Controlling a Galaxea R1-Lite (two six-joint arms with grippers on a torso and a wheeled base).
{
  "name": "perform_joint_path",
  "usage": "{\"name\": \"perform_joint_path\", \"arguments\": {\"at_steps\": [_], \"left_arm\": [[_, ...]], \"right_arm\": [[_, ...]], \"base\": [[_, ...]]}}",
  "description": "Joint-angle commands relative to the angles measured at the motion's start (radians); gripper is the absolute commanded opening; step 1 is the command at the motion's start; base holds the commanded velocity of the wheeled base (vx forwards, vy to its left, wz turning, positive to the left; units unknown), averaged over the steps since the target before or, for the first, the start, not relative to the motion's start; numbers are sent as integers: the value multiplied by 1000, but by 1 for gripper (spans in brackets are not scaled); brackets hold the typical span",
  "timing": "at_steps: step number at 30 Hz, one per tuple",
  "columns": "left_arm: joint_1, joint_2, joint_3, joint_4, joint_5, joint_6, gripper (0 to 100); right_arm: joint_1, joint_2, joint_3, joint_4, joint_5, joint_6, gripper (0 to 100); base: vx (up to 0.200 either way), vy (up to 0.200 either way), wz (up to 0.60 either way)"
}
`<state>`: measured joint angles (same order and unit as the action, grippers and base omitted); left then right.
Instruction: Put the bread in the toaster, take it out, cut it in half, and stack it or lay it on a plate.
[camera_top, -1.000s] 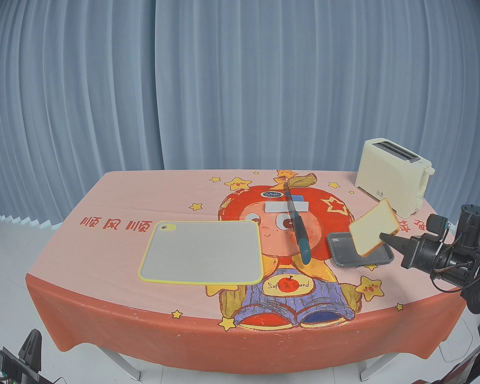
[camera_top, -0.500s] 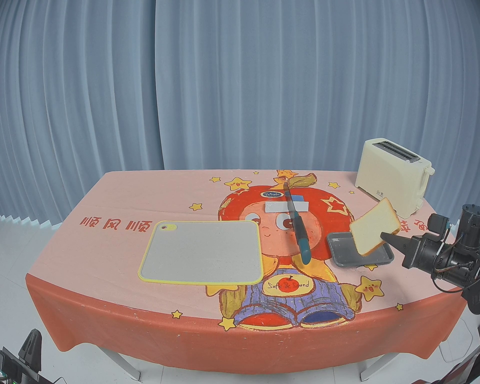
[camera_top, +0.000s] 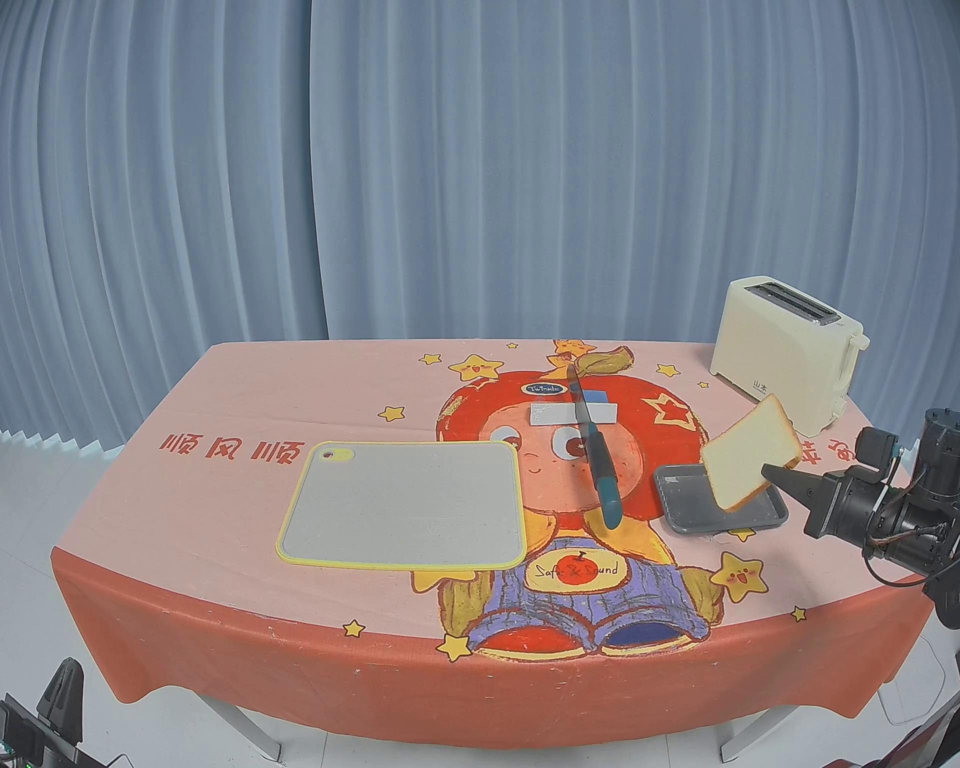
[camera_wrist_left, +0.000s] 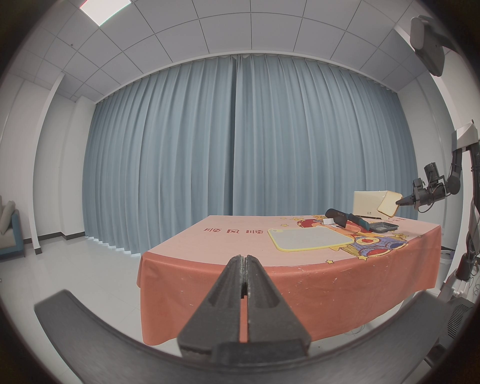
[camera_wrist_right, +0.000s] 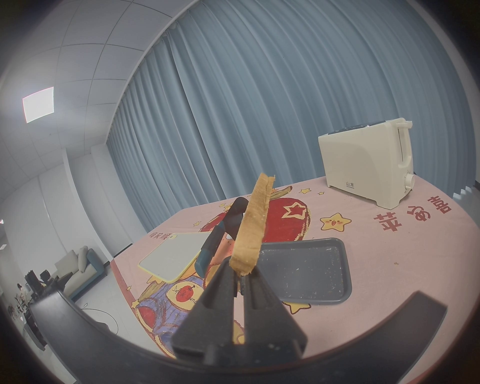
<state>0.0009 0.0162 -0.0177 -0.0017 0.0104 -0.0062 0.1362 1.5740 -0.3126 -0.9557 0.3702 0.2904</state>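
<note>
Head view, bread (camera_top: 748, 453): right pincer (camera_top: 778, 472) is clamping its lower corner, keeping it upright for the toaster (camera_top: 785, 345) slots.
Left pincer (camera_wrist_left: 243, 265): is sitting pressed together, empty, away from the worktop (camera_top: 200, 500).

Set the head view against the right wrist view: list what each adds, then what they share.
Head view adds the toaster's top slots and the bread's broad face. Right wrist view adds the bread edge-on, its lower end pinched in the right claw, and a ceiling light. Both share bread, toaster, gray tray, knife and cutting board.
</note>
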Motion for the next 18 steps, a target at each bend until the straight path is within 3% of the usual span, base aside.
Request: {"name": "perform_joint_path", "arguments": {"at_steps": [1,18], "left_arm": [[1,-16,18,-1,0,0,0],[1,-16,18,0,0,-1,0]], "right_arm": [[0,1,3,0,-1,-1,0],[-23,-26,16,-1,-50,-165,0]], "base": [[0,0,0],[0,0,0]]}}
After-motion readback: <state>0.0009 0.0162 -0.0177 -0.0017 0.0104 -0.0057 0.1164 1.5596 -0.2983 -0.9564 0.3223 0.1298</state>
